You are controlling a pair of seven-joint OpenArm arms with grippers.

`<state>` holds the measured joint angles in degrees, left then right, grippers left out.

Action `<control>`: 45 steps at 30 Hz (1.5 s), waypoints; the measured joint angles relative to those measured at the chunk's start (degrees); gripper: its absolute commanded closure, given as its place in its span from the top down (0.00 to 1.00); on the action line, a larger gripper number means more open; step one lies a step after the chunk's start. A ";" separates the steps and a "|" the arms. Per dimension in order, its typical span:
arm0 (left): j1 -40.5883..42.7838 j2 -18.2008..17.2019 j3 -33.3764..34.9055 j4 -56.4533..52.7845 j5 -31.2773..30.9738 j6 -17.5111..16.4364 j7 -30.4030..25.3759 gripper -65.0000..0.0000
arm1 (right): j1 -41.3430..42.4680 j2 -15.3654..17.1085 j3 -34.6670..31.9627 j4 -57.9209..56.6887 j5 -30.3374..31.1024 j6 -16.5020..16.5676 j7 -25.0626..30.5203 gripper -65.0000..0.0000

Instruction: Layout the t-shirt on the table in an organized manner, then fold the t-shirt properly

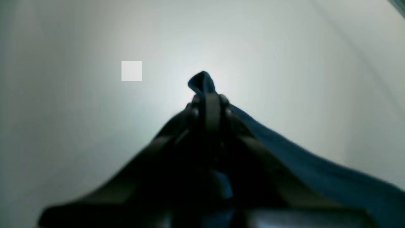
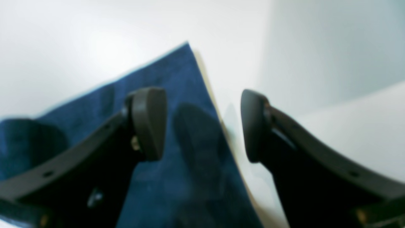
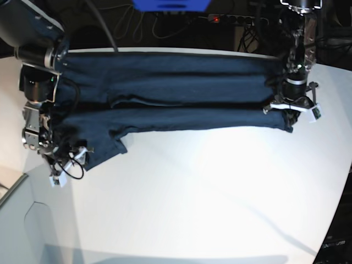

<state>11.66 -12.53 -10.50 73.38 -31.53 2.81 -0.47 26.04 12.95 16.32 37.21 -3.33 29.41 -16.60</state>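
The dark navy t-shirt [image 3: 176, 104] lies in a long band across the far part of the white table [image 3: 192, 192], doubled over lengthwise. On the base view's right, my left gripper [image 3: 290, 110] is shut on the shirt's end. In the left wrist view a tip of the t-shirt [image 1: 202, 82] pokes out past the left gripper [image 1: 208, 101]. On the base view's left, my right gripper [image 3: 63, 162] is at the shirt's other end. In the right wrist view the right gripper [image 2: 201, 125] stands open just above a flat corner of the t-shirt [image 2: 177, 76], holding nothing.
A pale grey box corner [image 3: 11, 190] juts in at the lower left. Cables and a power strip [image 3: 231, 19] run behind the table's far edge. The table's curved edge [image 3: 338, 209] drops off at the right.
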 measured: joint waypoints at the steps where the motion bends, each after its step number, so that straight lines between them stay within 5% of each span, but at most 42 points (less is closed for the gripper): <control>1: -0.31 0.00 0.00 0.00 -0.02 0.00 -0.24 0.00 | 0.31 0.09 0.00 -1.44 0.28 -0.07 1.05 0.57; 9: -0.76 0.02 0.00 -0.02 0.00 0.02 0.13 0.00 | -1.44 -0.37 -0.55 -2.71 0.81 -0.11 5.22 0.53; 16: -2.25 0.00 -0.04 0.00 0.04 0.00 -0.17 0.00 | -1.27 -1.05 -9.49 -2.56 0.85 -0.24 6.27 0.00; 23: -5.68 0.02 -0.04 -0.15 0.39 0.02 0.15 0.00 | 1.07 -0.59 -9.49 -2.78 0.28 -0.17 3.96 0.00; 34: -13.62 0.00 0.00 -1.29 0.42 -0.11 0.00 0.01 | 2.27 0.02 -5.22 13.81 0.07 -0.24 3.65 0.00; 45: -15.52 0.35 0.02 -8.13 0.22 0.04 0.02 0.01 | -10.38 -3.58 2.62 28.46 -0.28 -0.11 2.86 0.00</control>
<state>-3.86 -12.19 -10.48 65.25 -31.31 2.85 -0.45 15.66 9.37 18.94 65.67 -3.62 29.30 -13.74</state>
